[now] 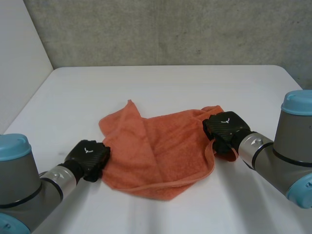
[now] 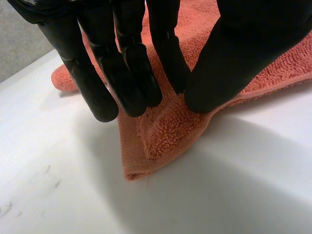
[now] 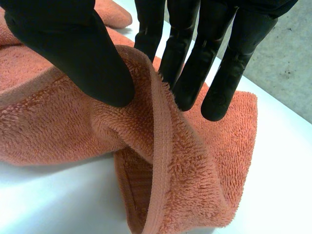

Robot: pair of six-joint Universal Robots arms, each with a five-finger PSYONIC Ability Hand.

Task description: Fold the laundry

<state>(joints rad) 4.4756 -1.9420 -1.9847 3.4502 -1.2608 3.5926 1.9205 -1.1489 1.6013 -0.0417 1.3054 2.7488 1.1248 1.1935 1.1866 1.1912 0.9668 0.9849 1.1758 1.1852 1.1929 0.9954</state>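
Observation:
An orange towel (image 1: 156,151) lies rumpled in the middle of the white table (image 1: 161,83), with one corner poking up at its far left. My left hand (image 1: 90,157) is at the towel's near left corner. In the left wrist view its fingers (image 2: 122,73) and thumb pinch the towel (image 2: 170,131) just behind that corner, which rests on the table. My right hand (image 1: 225,127) is on the towel's right edge. There the thumb (image 3: 73,48) and fingers pinch the hemmed edge of the towel (image 3: 185,170), raising it into a fold.
A grey concrete wall (image 1: 170,29) runs behind the table's far edge, and a white wall (image 1: 19,53) stands at the left. Bare tabletop surrounds the towel on all sides.

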